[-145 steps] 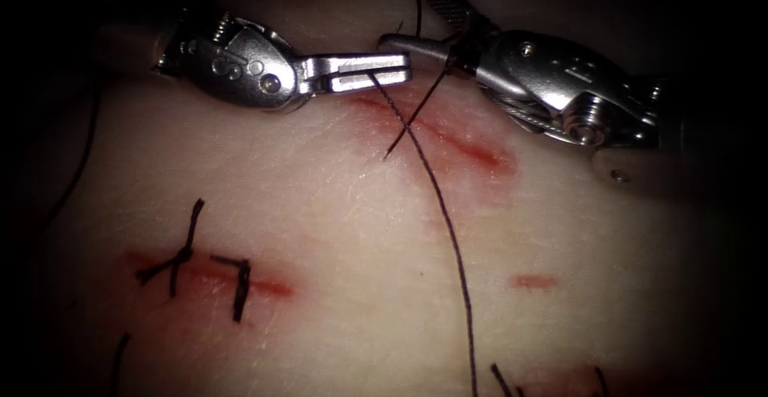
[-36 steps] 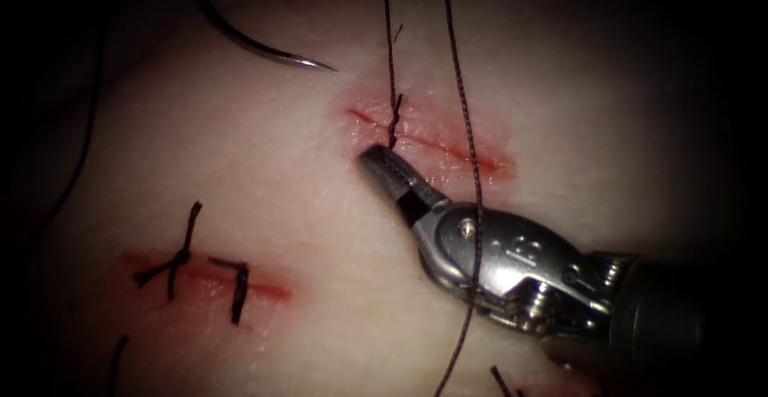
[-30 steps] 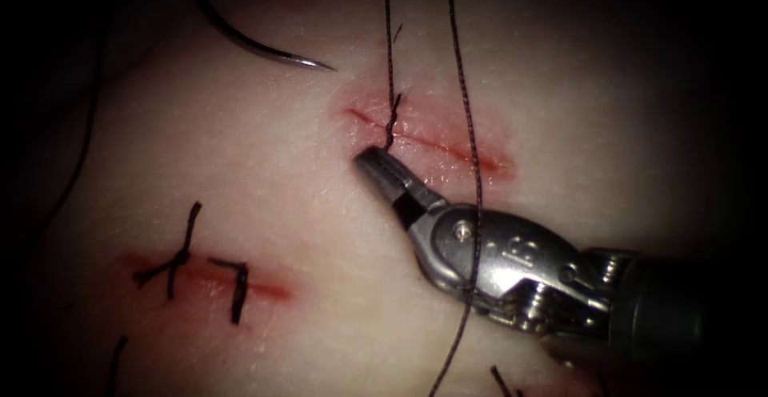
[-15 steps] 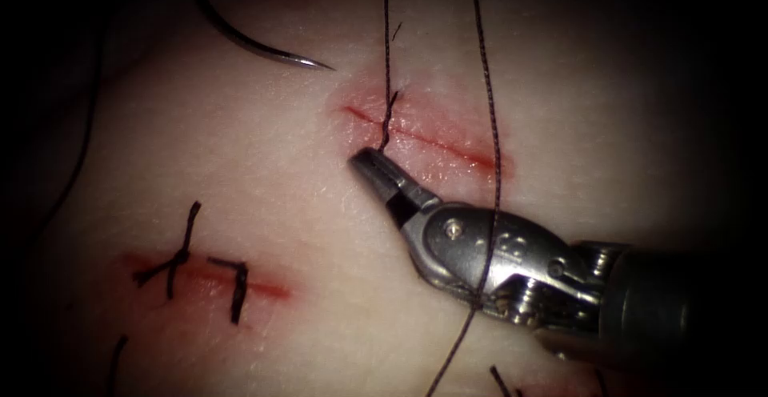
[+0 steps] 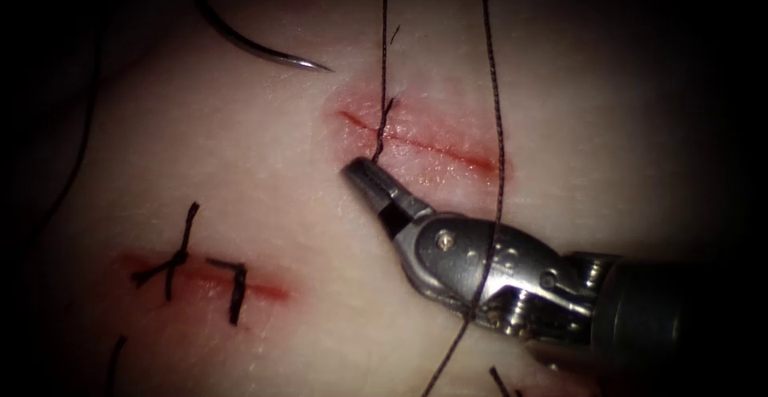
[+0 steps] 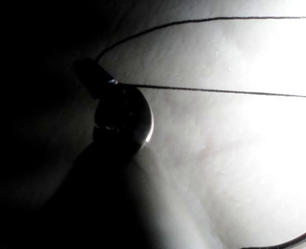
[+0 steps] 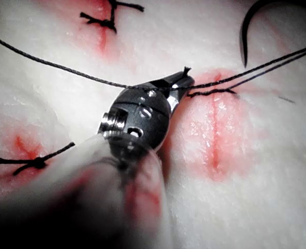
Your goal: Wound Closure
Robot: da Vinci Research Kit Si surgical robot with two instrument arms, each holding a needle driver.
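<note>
The right arm's steel needle-driver tool enters from the lower right, and its jaws are clenched on the short end of the dark braided thread just below the upper red cut in the pale pork tissue. From the jaws that strand rises across the cut. A second strand crosses the cut's right end and lies over the tool's body. The curved steel needle rests free on the tissue surface, upper left of the cut, held by neither tool. The lower-left cut carries two tied dark stitches. In the left wrist view the left arm's dark tool meets a thread; its jaw state cannot be told.
</note>
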